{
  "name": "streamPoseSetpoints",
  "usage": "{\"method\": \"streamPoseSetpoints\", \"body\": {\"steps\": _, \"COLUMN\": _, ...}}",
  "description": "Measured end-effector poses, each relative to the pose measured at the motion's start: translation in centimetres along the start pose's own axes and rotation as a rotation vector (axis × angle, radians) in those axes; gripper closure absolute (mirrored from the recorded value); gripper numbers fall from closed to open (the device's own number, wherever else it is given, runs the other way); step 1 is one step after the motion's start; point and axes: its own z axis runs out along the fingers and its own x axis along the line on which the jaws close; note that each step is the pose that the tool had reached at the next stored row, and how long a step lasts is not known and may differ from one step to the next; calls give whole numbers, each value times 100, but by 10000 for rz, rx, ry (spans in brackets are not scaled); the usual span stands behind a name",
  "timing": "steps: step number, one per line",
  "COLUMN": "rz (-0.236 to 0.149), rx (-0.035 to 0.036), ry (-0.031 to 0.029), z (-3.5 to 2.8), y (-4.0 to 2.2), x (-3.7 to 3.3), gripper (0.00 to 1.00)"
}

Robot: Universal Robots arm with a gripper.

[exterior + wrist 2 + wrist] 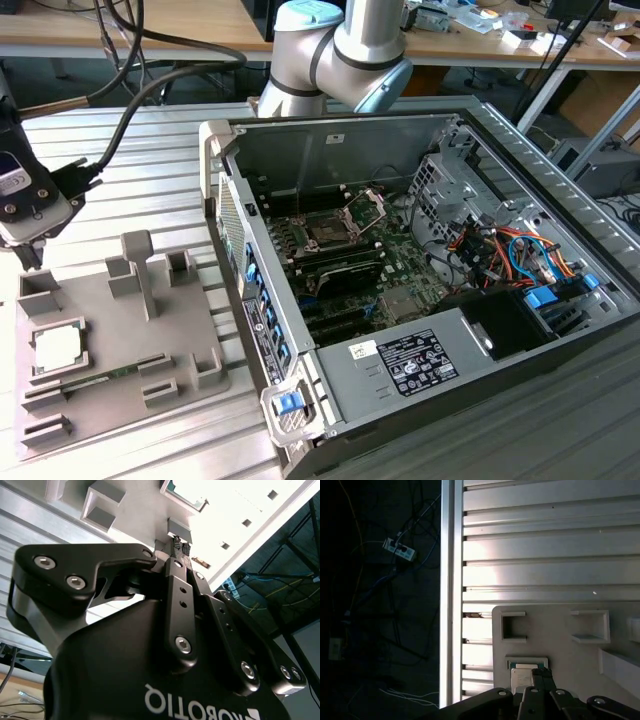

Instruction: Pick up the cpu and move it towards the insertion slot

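The cpu (57, 347) lies flat in a square pocket of the grey plastic tray (130, 330) at the exterior view's left, silvery top up. My gripper (30, 255) hangs above the tray's far left corner, apart from the chip. In the second wrist view its black fingertips (178, 544) meet, shut on nothing, with the cpu (185, 490) beyond them. The first wrist view has the cpu (521, 674) just beside the gripper (541, 671). The insertion slot (330, 230) sits on the motherboard inside the open computer case, its metal frame hinged up.
The open computer case (400, 360) lies on its side at the exterior view's right, its wall (235, 250) standing between tray and socket. A green memory stick (88, 379) rests in the tray. The slatted metal table's edge (451, 580) drops off to a floor with cables.
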Motion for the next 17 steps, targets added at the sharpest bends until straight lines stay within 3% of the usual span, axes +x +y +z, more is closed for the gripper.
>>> {"method": "streamPoseSetpoints", "body": {"steps": 17, "rz": 0, "rx": 0, "ry": 0, "z": 36, "y": -1, "x": 0, "gripper": 89}}
